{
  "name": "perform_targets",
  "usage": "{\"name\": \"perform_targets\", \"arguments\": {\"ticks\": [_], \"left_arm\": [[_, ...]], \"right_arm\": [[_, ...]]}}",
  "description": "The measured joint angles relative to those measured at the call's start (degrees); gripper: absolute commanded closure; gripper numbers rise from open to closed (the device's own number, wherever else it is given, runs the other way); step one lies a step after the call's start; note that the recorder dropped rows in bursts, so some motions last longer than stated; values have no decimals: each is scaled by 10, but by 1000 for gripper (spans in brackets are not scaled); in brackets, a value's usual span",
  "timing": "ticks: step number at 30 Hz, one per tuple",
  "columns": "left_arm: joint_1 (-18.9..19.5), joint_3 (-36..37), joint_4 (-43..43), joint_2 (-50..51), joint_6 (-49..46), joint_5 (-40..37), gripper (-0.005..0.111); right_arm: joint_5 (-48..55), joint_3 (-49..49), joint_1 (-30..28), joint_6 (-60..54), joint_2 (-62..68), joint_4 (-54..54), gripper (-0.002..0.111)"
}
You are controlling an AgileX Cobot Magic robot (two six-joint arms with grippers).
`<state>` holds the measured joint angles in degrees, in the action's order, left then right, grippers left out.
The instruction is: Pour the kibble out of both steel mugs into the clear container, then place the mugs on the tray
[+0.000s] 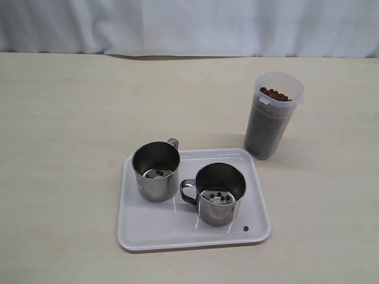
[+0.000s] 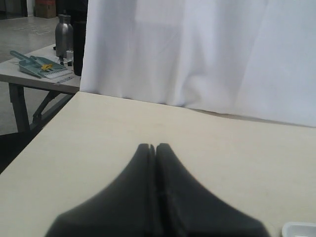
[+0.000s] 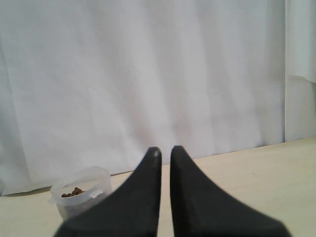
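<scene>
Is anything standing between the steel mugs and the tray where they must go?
Nothing visible does: the rear mug and the front mug already stand upright on the tray. A loose pellet lies there too.

You've got shiny metal on the first steel mug [image 1: 155,186] and second steel mug [image 1: 218,214], polished and mirror-like inside and out. Under them the tray [image 1: 154,228] is smooth white plastic with a slight sheen. Ahead of your right gripper [image 3: 165,153], the clear container [image 1: 273,118] is frosted translucent plastic. Its kibble [image 1: 275,94] is dry, matt, dark brown. The table [image 1: 71,148] is matt, pale, wood-look with faint grain. The curtain [image 1: 189,23] is white cloth in soft folds. Your left gripper [image 2: 154,146] and the right one look matt black.
</scene>
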<state>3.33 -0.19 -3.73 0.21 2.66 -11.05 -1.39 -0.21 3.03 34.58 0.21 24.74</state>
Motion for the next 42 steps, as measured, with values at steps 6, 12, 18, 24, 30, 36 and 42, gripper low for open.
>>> {"name": "perform_targets", "arguments": {"ticks": [6,12,18,24,30,36,42], "left_arm": [[0,0,0,0,0,0,107],[0,0,0,0,0,0,107],[0,0,0,0,0,0,107],[0,0,0,0,0,0,107],[0,0,0,0,0,0,107],[0,0,0,0,0,0,107],[0,0,0,0,0,0,107]], "right_arm": [[0,0,0,0,0,0,103],[0,0,0,0,0,0,103],[0,0,0,0,0,0,103],[0,0,0,0,0,0,103],[2,0,1,-1,0,0,103],[73,0,47,-14,0,1,103],[99,0,69,-18,0,1,103]]}}
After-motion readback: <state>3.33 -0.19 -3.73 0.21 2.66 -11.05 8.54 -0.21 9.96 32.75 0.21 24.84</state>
